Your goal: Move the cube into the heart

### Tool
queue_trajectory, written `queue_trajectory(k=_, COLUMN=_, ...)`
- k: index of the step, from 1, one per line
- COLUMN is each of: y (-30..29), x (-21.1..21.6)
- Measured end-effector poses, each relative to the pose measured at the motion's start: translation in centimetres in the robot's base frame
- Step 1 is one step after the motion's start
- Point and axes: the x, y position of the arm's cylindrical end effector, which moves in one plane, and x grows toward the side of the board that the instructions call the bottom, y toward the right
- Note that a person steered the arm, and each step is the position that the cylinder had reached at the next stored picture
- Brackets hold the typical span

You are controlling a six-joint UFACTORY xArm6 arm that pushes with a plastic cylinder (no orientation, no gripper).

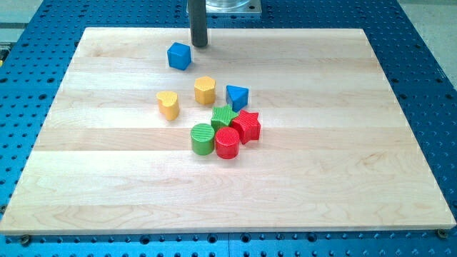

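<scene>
Eight blocks are counted on the wooden board point(357, 178), which lies on a blue perforated table point(428, 43). We have one camera view only, and record it as follows.

Our arm ends in a straight dark rod with no fingers, so nothing opens or closes and nothing is held. My tip point(199, 45) stands on the board near the view's top edge, just to the view's right of the blue cube point(179, 56) and slightly above it. A narrow gap shows between the two; we cannot confirm contact.

The blue cube sits alone, apart from the other blocks, toward the view's top and left of centre. The yellow heart point(168, 104) lies below it toward the view's bottom, well apart from it, with bare board between them. A second yellow block point(205, 90), roughly hexagonal in outline, stands near the heart on the view's right and slightly higher.

Just to the right of that, a blue triangular block point(237, 96) stands close by. Below it we note a tight cluster: a green block point(223, 116) of unclear shape, a red star point(247, 126), a green cylinder point(203, 138) and a red cylinder point(228, 143), each touching or nearly touching its neighbour
</scene>
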Motion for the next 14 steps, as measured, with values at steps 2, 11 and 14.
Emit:
queue_trajectory(k=2, y=-3.2, x=1.7)
queue_trajectory(k=11, y=-4.9, x=17.0)
queue_trajectory(k=14, y=-15.8, x=17.2)
